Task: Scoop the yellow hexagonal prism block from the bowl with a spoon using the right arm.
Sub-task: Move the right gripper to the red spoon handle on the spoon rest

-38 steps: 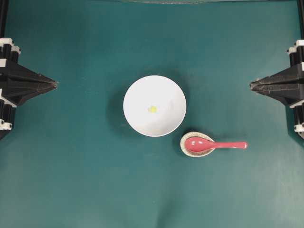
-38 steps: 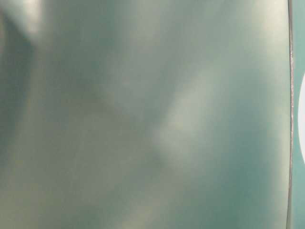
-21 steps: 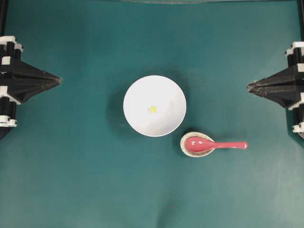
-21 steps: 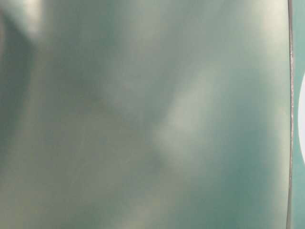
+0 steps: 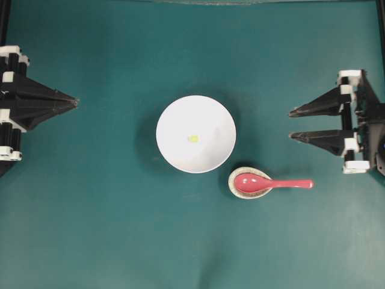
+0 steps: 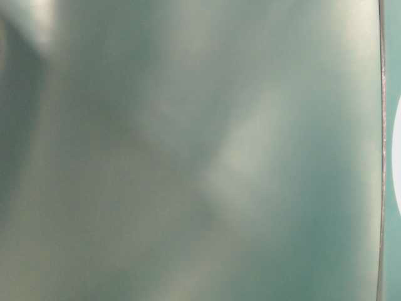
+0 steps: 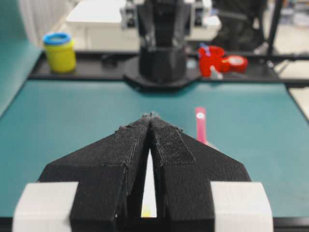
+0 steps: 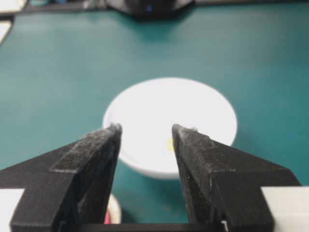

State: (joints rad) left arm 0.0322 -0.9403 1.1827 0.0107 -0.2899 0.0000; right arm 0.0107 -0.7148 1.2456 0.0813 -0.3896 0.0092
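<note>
Nothing done yet: right pincer (image 5: 291, 123) wide and empty at right edge, spoon (image 5: 271, 183) untouched on small dish (image 5: 236, 188), yellow block (image 5: 193, 138) in bowl (image 5: 171, 114), left pincer (image 5: 73, 103) closed.

Teal mat (image 5: 90, 229) covers the whole table, evenly lit, faint creases lower centre. Left wrist view: black rail (image 7: 72, 71) at the far table edge, yellow tub with blue lid (image 7: 59, 50) upper left, red containers (image 7: 219, 59) upper right, white bench (image 7: 99, 17) behind. Table-level view is blurred teal.
</note>
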